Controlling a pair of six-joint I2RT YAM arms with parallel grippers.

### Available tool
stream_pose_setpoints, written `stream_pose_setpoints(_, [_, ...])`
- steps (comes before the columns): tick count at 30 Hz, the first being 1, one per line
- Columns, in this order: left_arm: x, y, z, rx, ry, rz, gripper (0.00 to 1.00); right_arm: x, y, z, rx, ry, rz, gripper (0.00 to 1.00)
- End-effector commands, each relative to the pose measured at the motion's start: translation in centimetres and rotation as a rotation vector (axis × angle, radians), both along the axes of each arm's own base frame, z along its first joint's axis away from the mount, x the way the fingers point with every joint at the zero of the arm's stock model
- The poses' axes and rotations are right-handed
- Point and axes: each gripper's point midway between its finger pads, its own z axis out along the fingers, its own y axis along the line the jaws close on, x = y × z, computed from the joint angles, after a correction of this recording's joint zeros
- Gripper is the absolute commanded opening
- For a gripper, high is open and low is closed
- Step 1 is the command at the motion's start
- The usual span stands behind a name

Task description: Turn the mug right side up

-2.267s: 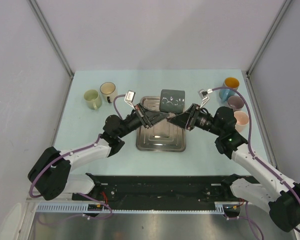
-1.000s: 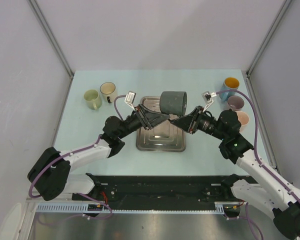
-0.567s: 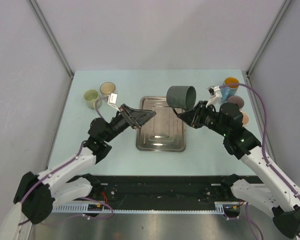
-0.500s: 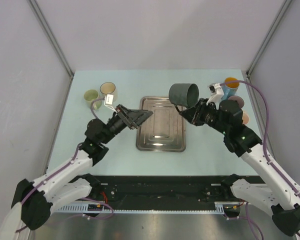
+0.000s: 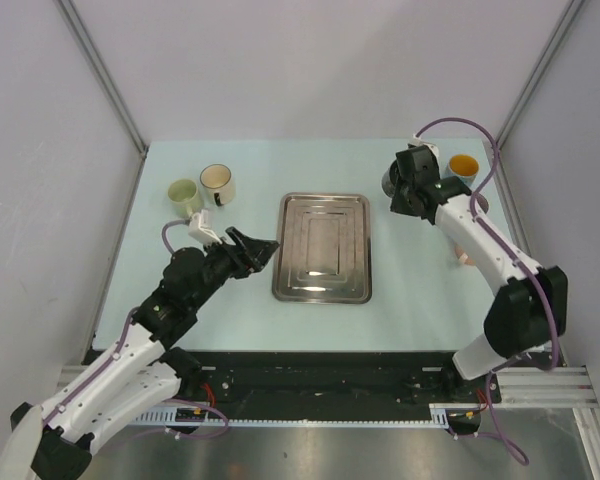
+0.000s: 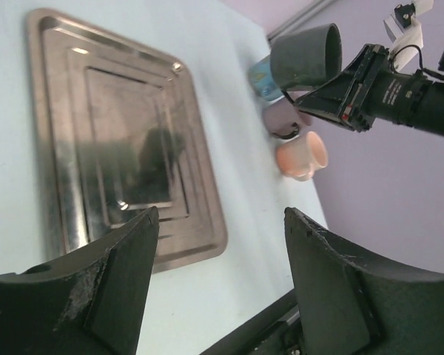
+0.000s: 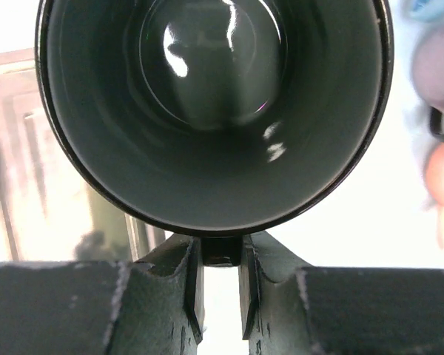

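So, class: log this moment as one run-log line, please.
right gripper: shut on dark grey ceramic mug | mug: lifted, on its side | left gripper: open, empty, beside rectangular steel tray

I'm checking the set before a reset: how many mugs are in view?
6. Back left: green mug, cream mug. In the right claw: dark grey mug. Back right, partly behind that arm: blue mug, purple mug, pink mug.
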Motion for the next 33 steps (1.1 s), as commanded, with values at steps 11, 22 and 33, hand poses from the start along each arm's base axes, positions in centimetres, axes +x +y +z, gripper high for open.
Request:
stream_pose_setpoints(11, [-0.9, 2.5, -3.5, 0.108, 0.072, 0.068, 0.72, 10.7, -3.7, -2.4, -0.068, 0.069, -0.148, 0.0])
stream_pose_setpoints(22, [-0.7, 2.3, -5.8, 0.148, 0.125, 0.065, 0.72, 14.8, -4.6, -6.9, -0.081, 0.168, -0.173, 0.0])
stream_pose_setpoints(33, [-0.7, 1.8, -6.8, 0.158, 0.156, 0.047, 0.72, 15.3, -5.8, -9.9, -0.082, 0.245, -0.182, 0.0])
